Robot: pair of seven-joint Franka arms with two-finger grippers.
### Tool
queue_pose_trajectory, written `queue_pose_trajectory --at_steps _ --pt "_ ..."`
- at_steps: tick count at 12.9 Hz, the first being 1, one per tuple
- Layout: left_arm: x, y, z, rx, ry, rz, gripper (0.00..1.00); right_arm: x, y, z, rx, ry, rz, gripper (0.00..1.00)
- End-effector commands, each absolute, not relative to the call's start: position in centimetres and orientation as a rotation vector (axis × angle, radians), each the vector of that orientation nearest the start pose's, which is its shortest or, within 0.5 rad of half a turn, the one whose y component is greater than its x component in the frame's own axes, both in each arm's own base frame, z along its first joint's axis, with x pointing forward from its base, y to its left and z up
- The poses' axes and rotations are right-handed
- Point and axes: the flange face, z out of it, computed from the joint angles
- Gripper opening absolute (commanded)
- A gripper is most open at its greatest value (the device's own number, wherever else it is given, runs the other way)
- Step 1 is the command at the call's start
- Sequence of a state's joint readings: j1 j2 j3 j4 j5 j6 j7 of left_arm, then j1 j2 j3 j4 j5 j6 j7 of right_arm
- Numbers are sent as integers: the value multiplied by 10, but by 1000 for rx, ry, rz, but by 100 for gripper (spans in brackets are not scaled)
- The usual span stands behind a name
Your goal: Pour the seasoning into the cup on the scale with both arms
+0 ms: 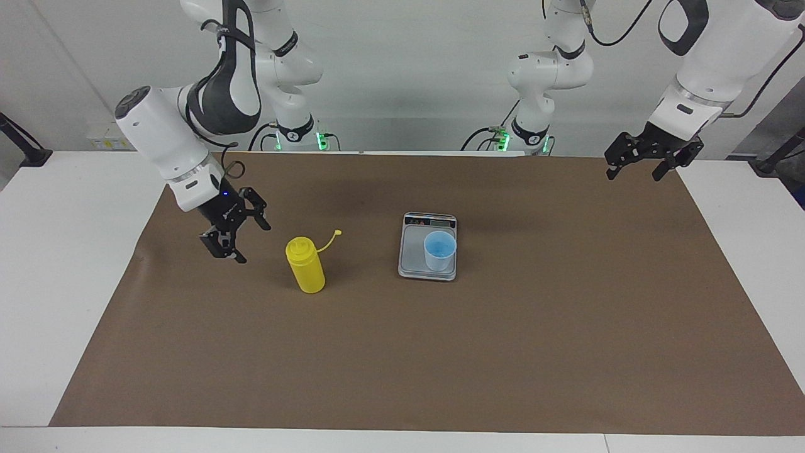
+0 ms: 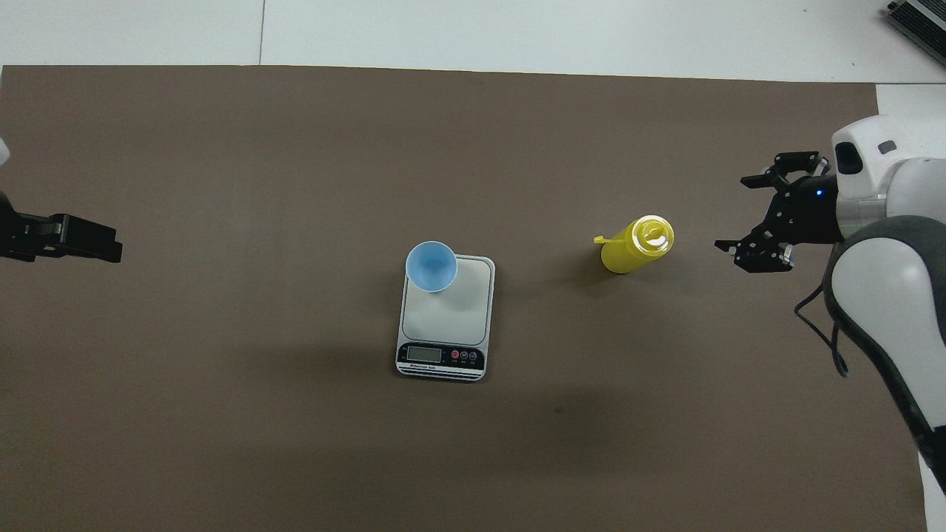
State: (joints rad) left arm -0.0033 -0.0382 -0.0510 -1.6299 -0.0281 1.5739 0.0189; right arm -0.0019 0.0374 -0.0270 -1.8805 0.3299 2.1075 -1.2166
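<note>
Across the table, in the facing view, I saw a brown paper sheet [image 1: 402, 352] covering most of a white table [image 1: 56, 264], with a plain pale wall [image 1: 409, 69] at the robots' end. The right gripper [image 1: 237, 238] hung well above the sheet beside the seasoning [image 1: 305, 265], fingers spread and clear of it. The yellow bottle stood upright toward the right arm's end, its cap on a thin tether [image 1: 329, 240]. The scale [image 1: 427, 246] lay mid-table with the cup [image 1: 439, 250] standing on it. The left gripper [image 1: 635, 165] waited raised over the sheet's corner at its own end, fingers apart and empty.

From the overhead view, the sheet [image 2: 295, 443] met bare white tabletop [image 2: 517, 29] along its farthest edge. The right gripper [image 2: 748, 217] sat spread beside the seasoning [image 2: 636, 244] without touching it. The cup [image 2: 431, 266] stood on the scale's [image 2: 446, 318] corner farthest from the robots, the dark display strip [image 2: 440, 357] at the nearest edge. I could not read any writing on the display or its buttons. The left gripper [image 2: 103, 245] showed only as a dark tip at the edge.
</note>
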Motion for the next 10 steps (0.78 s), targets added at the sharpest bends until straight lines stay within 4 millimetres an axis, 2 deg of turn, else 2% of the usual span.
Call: queue_pose_trajectory --at_steps 1,6,8,10 --pt "533 -28 620 -3155 123 25 100 600 0 539 -2716 -1293 -447 100" --pt "533 -28 620 -3155 123 25 100 599 40 588 -2987 -831 -367 100" --pt "533 -28 620 -3155 123 25 100 597 43 603 -3042 -437 -318 100" --pt "533 -28 620 -3155 125 25 100 594 41 604 -3054 -102 -264 100"
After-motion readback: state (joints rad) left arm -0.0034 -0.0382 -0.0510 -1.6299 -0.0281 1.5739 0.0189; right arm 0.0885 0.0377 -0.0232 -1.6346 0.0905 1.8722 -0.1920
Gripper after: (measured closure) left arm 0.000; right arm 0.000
